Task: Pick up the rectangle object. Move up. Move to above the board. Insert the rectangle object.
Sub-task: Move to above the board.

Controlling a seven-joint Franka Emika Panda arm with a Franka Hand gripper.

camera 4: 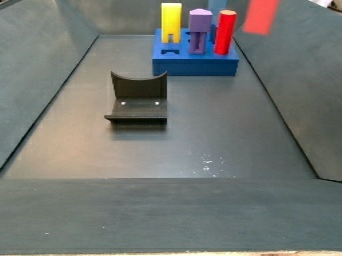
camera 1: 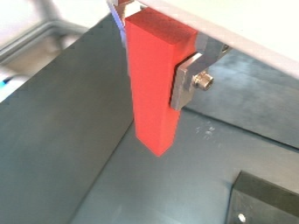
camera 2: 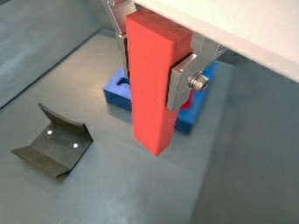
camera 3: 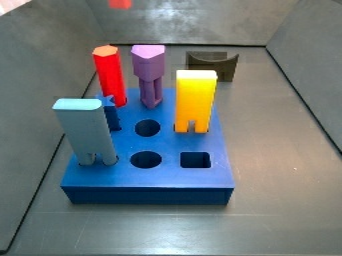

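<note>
My gripper (camera 2: 158, 87) is shut on the rectangle object (camera 2: 155, 83), a tall salmon-red bar that hangs upright between the silver fingers (camera 2: 184, 83) in both wrist views (camera 1: 156, 79). It is held high in the air. In a side view only its lower end (camera 4: 263, 12) shows, to the right of and above the board (camera 4: 198, 66); in a side view a red tip (camera 3: 120, 3) shows at the top edge. The dark blue board (camera 3: 167, 178) shows behind the bar in a wrist view (camera 2: 117, 90). It has open round holes and a square hole (camera 3: 197, 160).
On the board stand a light blue block (camera 3: 83, 128), a red hexagonal peg (camera 3: 107, 75), a purple peg (camera 3: 147, 70) and a yellow piece (camera 3: 195, 100). The fixture (camera 4: 136, 98) stands on the floor in front of the board, and shows in a wrist view (camera 2: 52, 144). Grey walls enclose the floor.
</note>
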